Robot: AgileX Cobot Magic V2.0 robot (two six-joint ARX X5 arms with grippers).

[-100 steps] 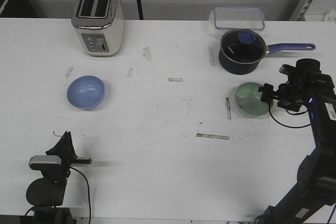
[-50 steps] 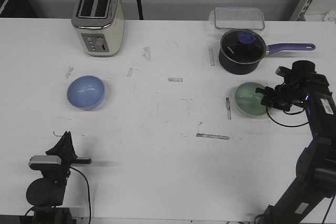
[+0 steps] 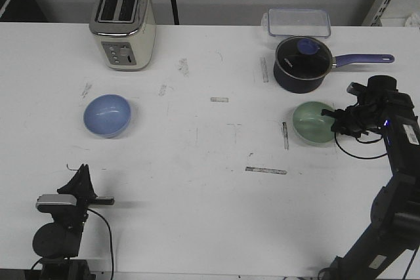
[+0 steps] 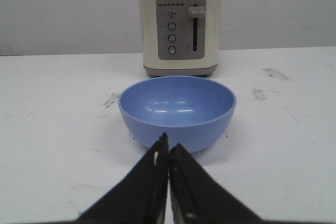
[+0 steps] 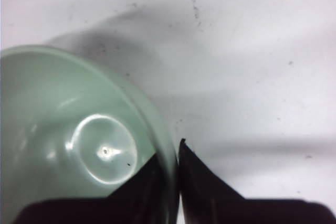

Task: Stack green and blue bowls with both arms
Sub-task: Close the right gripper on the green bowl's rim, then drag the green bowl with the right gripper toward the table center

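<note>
Right gripper fingers pinched on rim of green bowl, one finger inside, one outside, bowl sits on white table just in front of navy saucepan. Left gripper fingers pressed together, nothing held, tips well short of blue bowl, not touching. Blue bowl on table's left side, in front of toaster. Clear lidded box at far edge. Scuffed tabletop between the bowls is bare

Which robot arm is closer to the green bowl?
Right. The right tool is shut on the green bowl's rim, one finger inside, one outside. The left tool is far across the table, shut, facing the blue bowl.
</note>
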